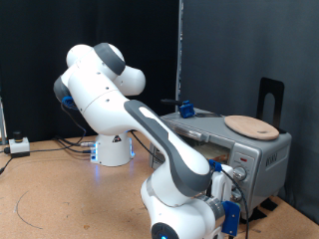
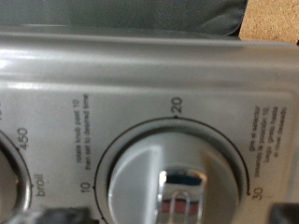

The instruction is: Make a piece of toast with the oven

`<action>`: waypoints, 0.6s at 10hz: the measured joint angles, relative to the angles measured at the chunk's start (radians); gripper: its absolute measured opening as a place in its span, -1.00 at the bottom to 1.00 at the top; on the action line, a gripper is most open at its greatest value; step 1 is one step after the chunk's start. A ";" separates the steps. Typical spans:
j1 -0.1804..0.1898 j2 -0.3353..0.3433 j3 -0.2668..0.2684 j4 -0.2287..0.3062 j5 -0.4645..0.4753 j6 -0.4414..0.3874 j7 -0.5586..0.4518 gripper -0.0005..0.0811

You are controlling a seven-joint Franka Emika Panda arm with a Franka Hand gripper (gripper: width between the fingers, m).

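Note:
The oven (image 1: 234,139) is a silver-grey box at the exterior view's right, with its knob panel (image 1: 245,159) facing the arm. My gripper (image 1: 227,187) hangs low, right in front of that panel. The wrist view is filled by the panel, with the timer knob (image 2: 177,182) marked 10, 20 and 30 dead ahead and very close. Only dark finger edges (image 2: 56,217) show at the frame's border, wide apart, so the gripper (image 2: 159,220) is open with nothing held. The piece of toast is out of view.
A round wooden plate (image 1: 251,125) lies on the oven's top, with a small blue object (image 1: 184,106) at the top's far end. A second knob (image 2: 9,177), marked 450 and broil, sits beside the timer knob. A black stand (image 1: 271,100) rises behind the oven.

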 joint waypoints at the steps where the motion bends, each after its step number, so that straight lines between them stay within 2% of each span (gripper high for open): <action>1: 0.000 0.000 0.000 0.001 0.001 -0.002 0.007 -0.04; 2: 0.000 0.000 0.000 0.001 0.002 -0.004 0.015 -0.37; 3: 0.000 0.000 0.000 0.002 0.003 -0.006 0.027 -0.37; 4: 0.000 0.000 0.000 0.001 0.004 -0.006 0.033 -0.77; 6: 0.000 0.000 0.000 0.001 0.005 -0.006 0.034 -0.76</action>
